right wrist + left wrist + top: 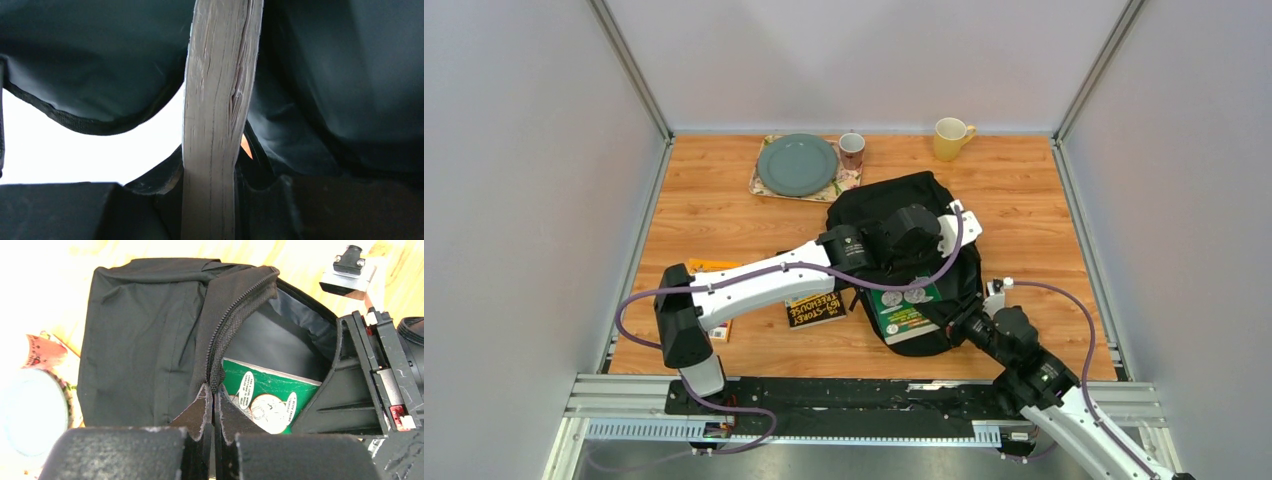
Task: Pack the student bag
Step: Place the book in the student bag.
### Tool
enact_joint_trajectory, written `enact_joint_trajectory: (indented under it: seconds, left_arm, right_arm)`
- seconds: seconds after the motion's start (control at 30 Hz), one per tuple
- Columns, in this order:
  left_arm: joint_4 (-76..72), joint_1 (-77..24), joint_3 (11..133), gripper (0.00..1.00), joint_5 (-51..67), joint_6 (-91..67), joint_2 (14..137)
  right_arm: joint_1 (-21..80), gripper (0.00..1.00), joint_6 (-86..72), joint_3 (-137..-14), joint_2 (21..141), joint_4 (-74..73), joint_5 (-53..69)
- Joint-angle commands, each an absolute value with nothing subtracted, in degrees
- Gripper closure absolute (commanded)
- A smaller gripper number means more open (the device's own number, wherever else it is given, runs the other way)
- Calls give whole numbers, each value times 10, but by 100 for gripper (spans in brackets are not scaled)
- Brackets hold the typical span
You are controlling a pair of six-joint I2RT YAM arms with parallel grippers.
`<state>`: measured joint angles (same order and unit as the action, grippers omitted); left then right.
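Left gripper [213,407] pinches the rim of the soft black backpack [145,340]; right gripper [210,197] clamps the green paperback [265,400], seemingly mid-insertion. Next: slide deeper.

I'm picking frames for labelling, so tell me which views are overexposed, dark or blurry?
Top view: evenly lit, sharp. Left wrist view: table blown out, plate washed out and soft; student bag and green book clear. Right wrist view: white glare at left, dark bag interior, book's page edges soft.
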<state>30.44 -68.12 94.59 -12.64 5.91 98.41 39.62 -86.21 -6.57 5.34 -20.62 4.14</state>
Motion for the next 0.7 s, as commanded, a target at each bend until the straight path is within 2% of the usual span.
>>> enact_joint_trajectory:
  seconds: [0.0,0.23,0.37,0.6,0.67]
  left_arm:
    - [227,-694,942,100,-165,98,924]
    - [178,-700,891,100,-174,105,879]
    - [185,-700,896,100,-182,101,888]
    - [208,-700,914,100,-190,67,934]
    - [218,-700,921,100,-192,51,948]
  right_arm:
    - [396,100,-882,-89,67,-70,1]
    - [388,100,-904,-51,139,68,-53]
    - [374,100,-881,-75,203,117,-69]
    - [310,100,-837,-126,444,212,-9]
    - [284,100,-851,-115,479,249,16]
